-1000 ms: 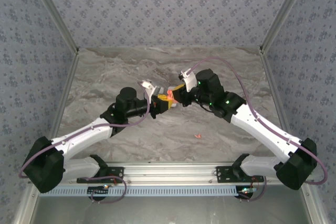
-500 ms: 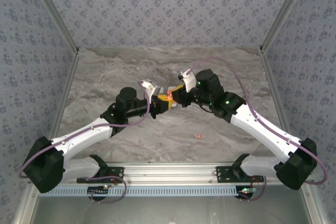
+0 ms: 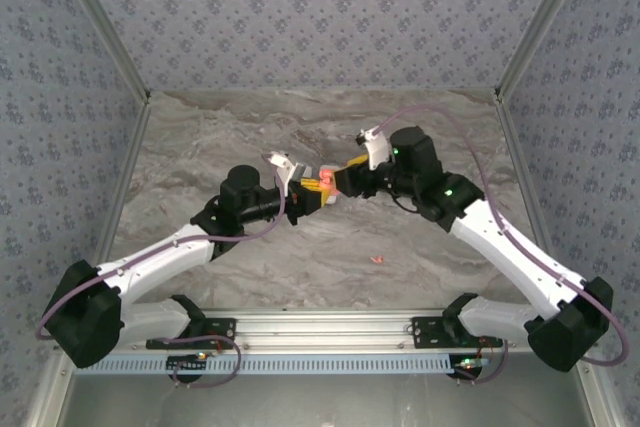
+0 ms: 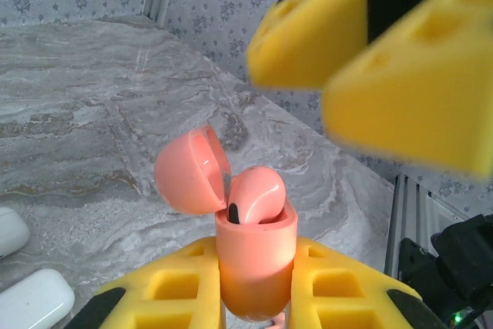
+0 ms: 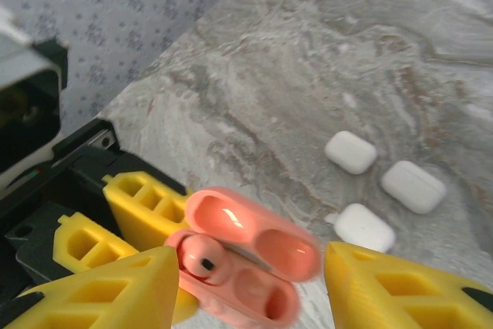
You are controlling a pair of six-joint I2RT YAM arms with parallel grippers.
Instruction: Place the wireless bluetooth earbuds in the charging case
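Observation:
My left gripper (image 4: 256, 287) is shut on the body of a pink charging case (image 4: 255, 256) and holds it upright above the table. The lid (image 4: 192, 171) is hinged open. One pink earbud (image 4: 258, 194) sits in a well of the case; from the right wrist the same earbud (image 5: 202, 258) lies in the left well and the other well is empty. My right gripper (image 5: 250, 290) is open, with a finger on either side of the case (image 5: 246, 298) and touching nothing. From above, the left gripper (image 3: 308, 197) and the right gripper (image 3: 347, 180) meet at the case (image 3: 323, 184). A loose pink earbud (image 3: 377, 259) lies on the table.
Three white cases (image 5: 350, 152) (image 5: 414, 186) (image 5: 364, 227) lie shut on the marble table (image 5: 308, 75) below the grippers. Two of them show at the lower left of the left wrist view (image 4: 35, 298) (image 4: 8, 229). Patterned walls close the table in at the back and sides.
My right gripper has opened and moved slightly to the right. The left arm and the case have stayed put.

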